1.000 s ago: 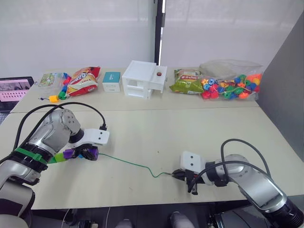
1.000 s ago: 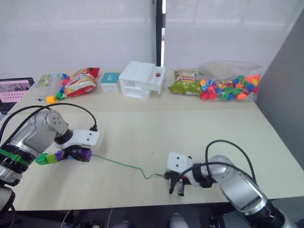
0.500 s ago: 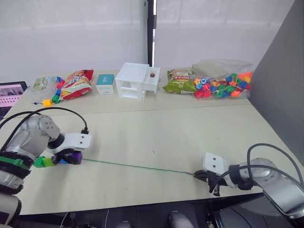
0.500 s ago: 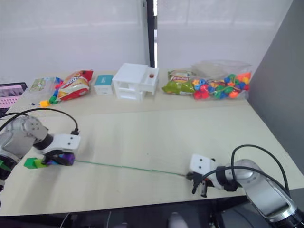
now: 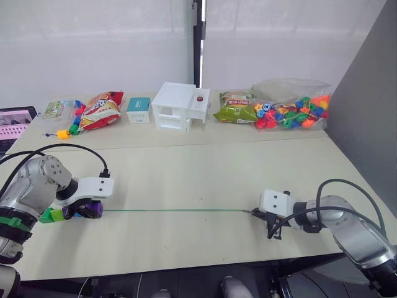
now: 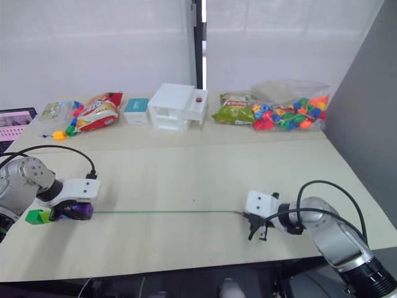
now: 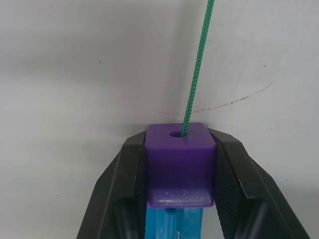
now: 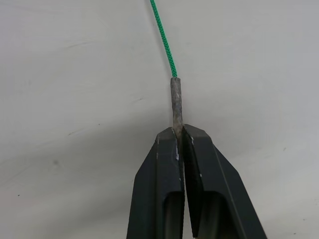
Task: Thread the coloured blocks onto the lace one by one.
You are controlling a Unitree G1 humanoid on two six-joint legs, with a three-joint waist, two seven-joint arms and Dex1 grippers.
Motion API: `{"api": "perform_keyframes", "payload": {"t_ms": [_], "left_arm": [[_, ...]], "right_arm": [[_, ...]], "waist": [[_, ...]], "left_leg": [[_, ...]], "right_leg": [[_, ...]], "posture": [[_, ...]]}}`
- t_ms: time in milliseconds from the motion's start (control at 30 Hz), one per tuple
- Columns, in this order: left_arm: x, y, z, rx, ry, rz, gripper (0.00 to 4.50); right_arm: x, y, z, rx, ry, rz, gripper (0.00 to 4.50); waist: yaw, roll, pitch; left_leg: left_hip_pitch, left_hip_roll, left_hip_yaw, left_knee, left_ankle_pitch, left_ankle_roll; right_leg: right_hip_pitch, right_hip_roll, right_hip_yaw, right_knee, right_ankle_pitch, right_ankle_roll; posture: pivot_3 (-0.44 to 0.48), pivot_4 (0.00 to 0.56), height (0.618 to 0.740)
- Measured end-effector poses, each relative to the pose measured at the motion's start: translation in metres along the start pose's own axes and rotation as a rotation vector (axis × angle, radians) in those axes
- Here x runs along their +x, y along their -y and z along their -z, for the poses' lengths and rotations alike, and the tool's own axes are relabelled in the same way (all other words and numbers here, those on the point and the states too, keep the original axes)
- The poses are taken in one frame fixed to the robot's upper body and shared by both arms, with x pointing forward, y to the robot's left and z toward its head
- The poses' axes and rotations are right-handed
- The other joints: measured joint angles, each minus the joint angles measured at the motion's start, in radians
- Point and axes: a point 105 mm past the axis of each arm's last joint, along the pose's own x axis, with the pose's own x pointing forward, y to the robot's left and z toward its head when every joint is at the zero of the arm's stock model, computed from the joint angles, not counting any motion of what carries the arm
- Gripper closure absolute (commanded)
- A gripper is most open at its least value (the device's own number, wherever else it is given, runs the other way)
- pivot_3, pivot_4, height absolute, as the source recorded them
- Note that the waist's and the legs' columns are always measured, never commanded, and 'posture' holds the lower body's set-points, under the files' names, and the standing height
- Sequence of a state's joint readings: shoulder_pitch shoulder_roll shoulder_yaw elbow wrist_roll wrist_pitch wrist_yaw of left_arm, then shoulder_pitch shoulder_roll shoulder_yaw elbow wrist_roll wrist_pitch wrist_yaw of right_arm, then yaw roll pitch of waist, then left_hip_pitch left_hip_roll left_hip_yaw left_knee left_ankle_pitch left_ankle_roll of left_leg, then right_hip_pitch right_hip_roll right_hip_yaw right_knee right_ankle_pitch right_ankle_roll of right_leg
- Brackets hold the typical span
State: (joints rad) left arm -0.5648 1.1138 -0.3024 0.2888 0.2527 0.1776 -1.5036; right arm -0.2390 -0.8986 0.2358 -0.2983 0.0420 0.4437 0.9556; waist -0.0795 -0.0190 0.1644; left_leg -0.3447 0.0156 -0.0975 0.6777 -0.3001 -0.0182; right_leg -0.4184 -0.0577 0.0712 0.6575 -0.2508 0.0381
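Beige table [image 5: 205,167], snack bags' [image 5: 99,110] print illegible

Head pair looks down over the table [image 5: 205,174]; wrist cameras sit close

Left gripper [image 7: 180,164] clamps purple block [image 7: 180,162] threaded on lace [image 7: 197,64]

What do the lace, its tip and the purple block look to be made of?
The lace: braided green cord, judging by its woven texture. Its tip: stiff, dull grey, probably a plastic or metal sleeve. The purple block: likely moulded plastic, smooth with a slight sheen and rounded edges.
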Motion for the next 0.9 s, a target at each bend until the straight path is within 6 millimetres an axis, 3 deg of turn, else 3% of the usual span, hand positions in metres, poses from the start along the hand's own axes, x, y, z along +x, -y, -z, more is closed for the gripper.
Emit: {"api": "perform_keyframes", "payload": {"t_ms": [133,200,267,467,500,567,633,667,733,833,900], "left_arm": [[0.002,0.003,0.0,0.002,0.006,-0.005,3.3],[0.002,0.004,0.0,0.011,0.012,-0.017,3.3],[0.003,0.004,-0.001,0.014,0.04,-0.031,2.24],[-0.001,0.008,0.001,-0.054,0.131,-0.062,0.29],[-0.001,0.008,0.002,-0.062,0.144,-0.071,0.0],[-0.003,0.011,0.005,-0.094,0.189,-0.092,0.0],[-0.016,0.009,0.008,-0.174,0.323,-0.175,0.0],[-0.03,0.005,0.01,-0.222,0.401,-0.244,0.0],[-0.052,0.003,0.013,-0.275,0.5,-0.331,0.0],[-0.077,0.017,0.027,-0.419,0.635,-0.401,0.0],[-0.076,0.031,0.04,-0.522,0.705,-0.41,0.0]], "right_arm": [[0.006,0.002,0.0,-0.004,-0.005,0.01,4.5],[0.008,0.004,0.001,0.004,-0.005,0.027,3.81],[0.009,0.009,0.004,0.024,0.0,0.066,3.12],[-0.003,0.021,0.007,0.08,0.024,0.141,1.11],[-0.005,0.022,0.008,0.098,0.028,0.151,0.78],[-0.011,0.021,0.01,0.143,0.04,0.173,0.09],[-0.022,0.015,0.012,0.26,0.1,0.211,0.04],[-0.029,0.014,0.011,0.32,0.136,0.235,0.04],[-0.039,0.016,0.01,0.392,0.183,0.278,0.04],[-0.059,0.017,0.014,0.495,0.245,0.351,0.04],[-0.063,0.011,0.019,0.545,0.258,0.367,0.04]], "waist": [[-0.001,-0.001,-0.001],[-0.001,-0.001,-0.001],[0.003,-0.001,-0.002],[0.014,-0.001,-0.002],[0.017,-0.001,-0.002],[0.022,0.0,-0.001],[0.029,-0.001,0.0],[0.032,-0.003,0.0],[0.034,-0.002,0.0],[0.034,-0.001,0.001],[0.034,0.001,0.001]], "left_leg": [[0.004,0.0,0.0,-0.001,0.0,0.0],[0.009,0.0,0.0,-0.002,-0.001,0.002],[0.014,0.001,0.0,-0.003,-0.003,0.005],[0.008,0.0,0.0,-0.001,-0.003,0.005],[0.008,0.0,-0.001,-0.002,-0.003,0.005],[0.007,0.0,-0.001,-0.002,-0.004,0.006],[-0.001,0.0,-0.002,-0.002,-0.005,0.008],[-0.01,-0.001,-0.002,0.002,-0.005,0.008],[-0.012,-0.001,-0.002,0.002,-0.005,0.007],[-0.008,-0.001,-0.001,0.0,-0.005,0.007],[-0.006,-0.001,-0.001,-0.001,-0.005,0.007]], "right_leg": [[0.004,0.0,0.0,-0.001,0.0,0.0],[0.012,0.0,0.0,-0.003,-0.001,0.0],[0.019,0.0,0.0,-0.008,-0.006,0.002],[0.014,-0.001,-0.001,-0.008,-0.006,0.001],[0.013,-0.001,-0.001,-0.008,-0.006,0.001],[0.012,-0.002,-0.001,-0.008,-0.006,0.001],[0.003,-0.002,-0.002,-0.005,-0.005,0.001],[-0.007,-0.002,-0.002,0.002,-0.005,0.0],[-0.01,-0.003,-0.002,0.005,-0.005,0.0],[-0.006,-0.004,-0.002,0.0,-0.005,0.0],[-0.005,-0.003,-0.002,-0.001,-0.005,0.0]], "posture": [[0.0,0.15,0.74],[0.0,0.15,0.74],[0.0,0.15,0.74],[0.0,0.15,0.74],[0.0,0.15,0.74],[0.0,0.15,0.74],[0.0,0.15,0.74],[0.0,0.15,0.74],[0.0,0.15,0.74],[0.0,0.15,0.74],[0.0,0.15,0.74]]}}
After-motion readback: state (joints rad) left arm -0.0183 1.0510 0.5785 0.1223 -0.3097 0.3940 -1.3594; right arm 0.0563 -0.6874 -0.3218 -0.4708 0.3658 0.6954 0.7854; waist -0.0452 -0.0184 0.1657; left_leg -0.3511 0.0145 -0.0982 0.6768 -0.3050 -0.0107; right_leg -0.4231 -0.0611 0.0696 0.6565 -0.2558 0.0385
